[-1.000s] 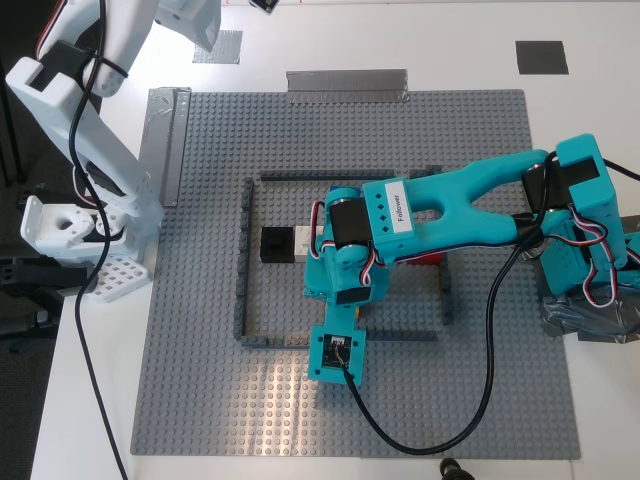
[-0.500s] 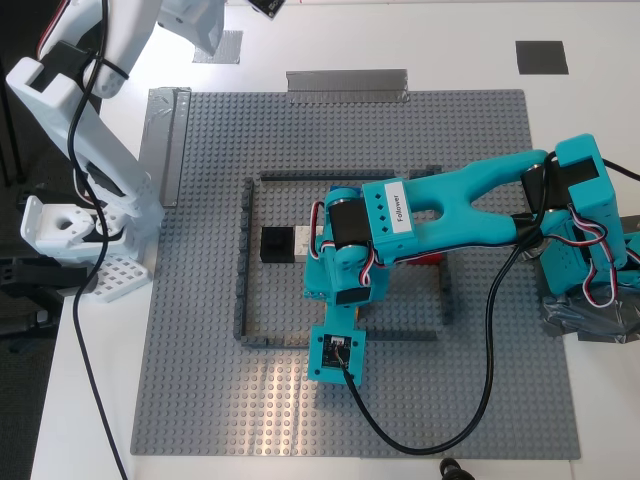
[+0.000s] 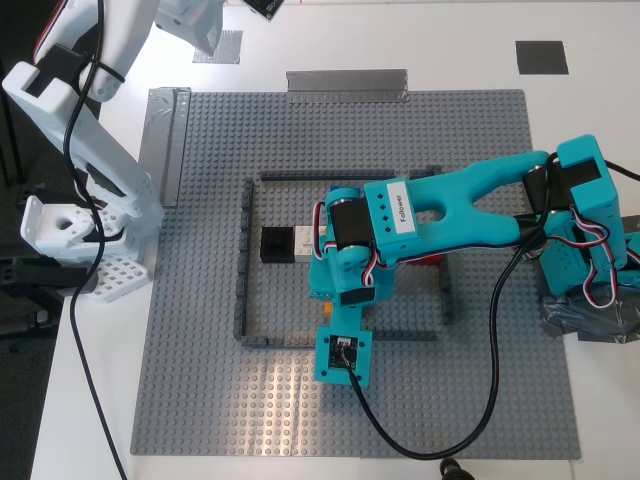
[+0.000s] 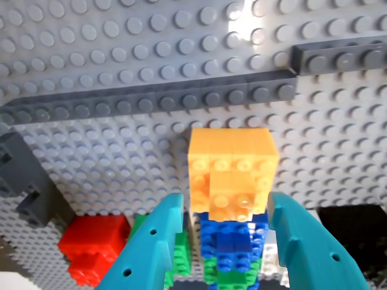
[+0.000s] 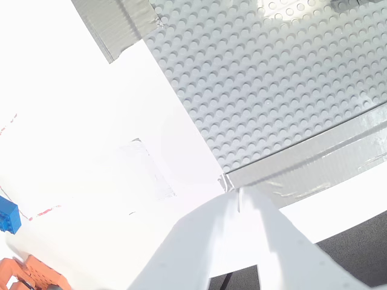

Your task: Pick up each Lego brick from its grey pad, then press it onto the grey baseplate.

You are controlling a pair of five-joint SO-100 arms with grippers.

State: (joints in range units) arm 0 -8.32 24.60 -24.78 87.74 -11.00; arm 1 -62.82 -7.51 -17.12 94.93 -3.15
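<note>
Orange-yellow plastic shows plainly between the teal jaws: one orange brick (image 4: 233,178) sits at the end of a small row, with a blue brick (image 4: 233,238) next to it and a green brick (image 4: 227,272) beyond that. The row stands on the grey baseplate (image 3: 200,330), inside the thin dark frame (image 3: 243,260) of low bricks. Beside the row, still within the frame, I count one red brick (image 4: 94,244), one black brick (image 3: 275,243) and one white brick (image 3: 303,243).

My first gripper (image 4: 227,241) is the teal one, reaching in from the exterior view's right with its forearm stretched across the plate and its head pointing down over the row. Its jaws stand apart on either side of the orange brick, close to it, though I cannot tell whether they touch the bricks.

Two grey pads lie on the white table beyond the plate: a dark pad (image 3: 541,56) toward the exterior view's right and a lighter pad (image 3: 220,46) toward its left.

My second gripper (image 5: 242,241) is the white one, raised over the plate's taped corner near the lighter pad; its jaws look closed with nothing between them, but glare washes out the view. A second blue brick (image 5: 8,216) shows at the edge of the second wrist view.
</note>
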